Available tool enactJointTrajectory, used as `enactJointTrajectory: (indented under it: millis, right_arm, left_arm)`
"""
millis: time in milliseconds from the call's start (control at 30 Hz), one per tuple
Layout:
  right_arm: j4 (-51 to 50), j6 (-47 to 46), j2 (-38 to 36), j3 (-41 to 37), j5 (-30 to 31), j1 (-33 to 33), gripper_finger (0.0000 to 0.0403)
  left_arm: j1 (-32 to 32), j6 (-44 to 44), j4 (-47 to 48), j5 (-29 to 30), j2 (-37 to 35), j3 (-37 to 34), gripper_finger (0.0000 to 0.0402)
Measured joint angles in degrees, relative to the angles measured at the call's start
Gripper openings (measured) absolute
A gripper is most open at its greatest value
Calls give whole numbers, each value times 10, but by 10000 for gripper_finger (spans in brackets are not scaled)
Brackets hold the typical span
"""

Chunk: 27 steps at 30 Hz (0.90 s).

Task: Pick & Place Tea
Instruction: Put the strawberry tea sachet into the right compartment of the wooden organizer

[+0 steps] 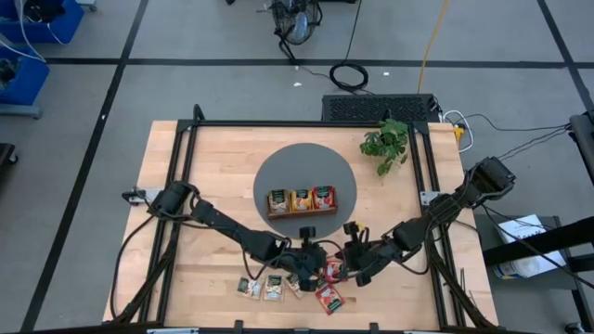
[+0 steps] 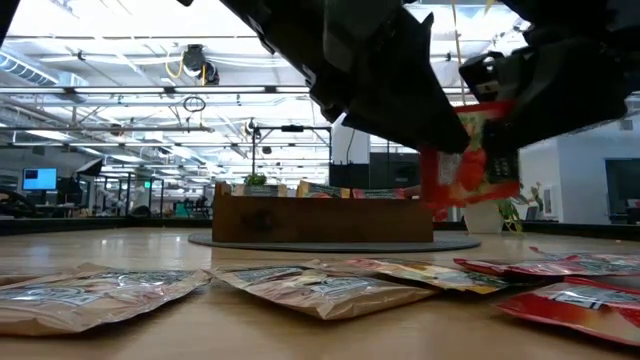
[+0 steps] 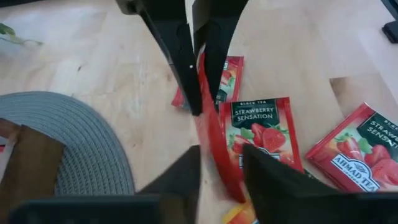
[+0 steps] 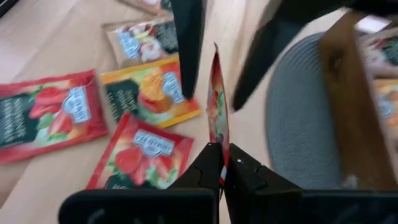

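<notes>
Pinching a red strawberry tea sachet on edge, right gripper clenched on it and holding it above the table. Flanking the same sachet, left gripper parted, not yet gripping. Handing over between arms, by the look of it: closing the left on it before releasing the right. Lying loose below: more flat sachets. Waiting beyond on a grey round mat: long brown wooden tray, already holding packets.

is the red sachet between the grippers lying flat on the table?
No. In the low view the red sachet hangs upright in the air, well above the sachets lying on the table.
</notes>
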<state>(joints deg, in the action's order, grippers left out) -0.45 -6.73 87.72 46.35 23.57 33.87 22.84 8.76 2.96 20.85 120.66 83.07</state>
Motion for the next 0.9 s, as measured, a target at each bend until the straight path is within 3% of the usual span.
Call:
enactJointTrajectory:
  millis: [133, 200, 400, 633, 767, 900]
  right_arm:
    - [8, 4, 0, 0, 3, 0, 0]
    - [9, 4, 0, 0, 4, 0, 0]
    - [22, -17, -2, 0, 15, 0, 10]
    - [37, 13, -3, -8, 7, 12, 54]
    - [34, 2, -13, -9, 62, 16, 92]
    - [74, 4, -43, -21, 148, 37, 130]
  left_arm:
    - [-1, -17, 0, 2, 0, 0, 32]
    - [-1, -24, 0, 1, 0, 0, 15]
    - [0, -28, 13, 3, 0, 1, 36]
    - [1, -43, 16, 5, 0, 1, 17]
    - [0, -54, 16, 9, 0, 1, 35]
    - [-1, -64, 16, 18, 0, 1, 16]
